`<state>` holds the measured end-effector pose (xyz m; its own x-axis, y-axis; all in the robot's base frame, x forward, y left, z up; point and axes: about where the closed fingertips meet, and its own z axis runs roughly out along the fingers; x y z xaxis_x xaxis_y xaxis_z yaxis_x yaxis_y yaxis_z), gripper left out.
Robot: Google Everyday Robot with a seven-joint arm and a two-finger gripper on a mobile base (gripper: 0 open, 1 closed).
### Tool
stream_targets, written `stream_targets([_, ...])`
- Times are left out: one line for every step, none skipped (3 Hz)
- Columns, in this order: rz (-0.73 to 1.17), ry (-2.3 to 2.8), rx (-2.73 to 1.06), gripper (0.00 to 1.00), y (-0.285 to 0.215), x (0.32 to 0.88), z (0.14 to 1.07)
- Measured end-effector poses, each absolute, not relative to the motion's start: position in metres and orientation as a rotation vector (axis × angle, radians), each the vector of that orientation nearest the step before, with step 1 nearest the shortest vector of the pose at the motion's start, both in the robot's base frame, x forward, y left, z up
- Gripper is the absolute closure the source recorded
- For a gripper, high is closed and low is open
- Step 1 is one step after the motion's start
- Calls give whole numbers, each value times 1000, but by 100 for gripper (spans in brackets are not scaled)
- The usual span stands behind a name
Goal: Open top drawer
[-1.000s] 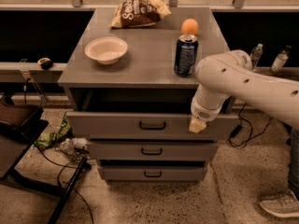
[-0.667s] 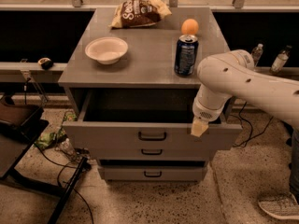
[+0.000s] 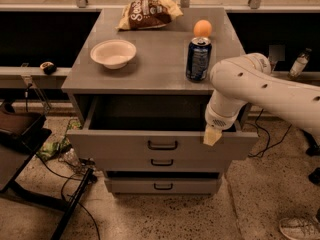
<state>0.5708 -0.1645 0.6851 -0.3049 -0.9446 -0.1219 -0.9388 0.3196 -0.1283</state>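
Note:
The top drawer point(image 3: 120, 145) is the widest grey drawer of the cabinet, with a black bar handle point(image 3: 162, 145) at its middle. It stands pulled out towards me, and its dark box interior point(image 3: 150, 113) shows under the cabinet top. My gripper point(image 3: 212, 134), at the end of the white arm point(image 3: 260, 86), sits on the right part of the drawer front's top edge, to the right of the handle.
On the cabinet top stand a white bowl point(image 3: 113, 52), a chip bag point(image 3: 147, 14), an orange point(image 3: 202, 28) and a blue can point(image 3: 198, 59) near the front edge. Two narrower drawers point(image 3: 162, 162) are shut below. Black stand legs and cables point(image 3: 60, 204) lie left; a shoe point(image 3: 300, 227) is at the right.
The top drawer has slid further out towards me, showing more of its interior. My gripper has moved forward and down with the drawer front.

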Motion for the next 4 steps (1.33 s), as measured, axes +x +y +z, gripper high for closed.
stream_targets([-49,2405,-1736,33,-164,571,685])
stream_targets([-49,2405,-1736,10,-164,571,685])
stream_targets([-46,2406,-1738,0,-164,571,684])
stream_targets([-3,2434,-1733,0,-164,552,671])
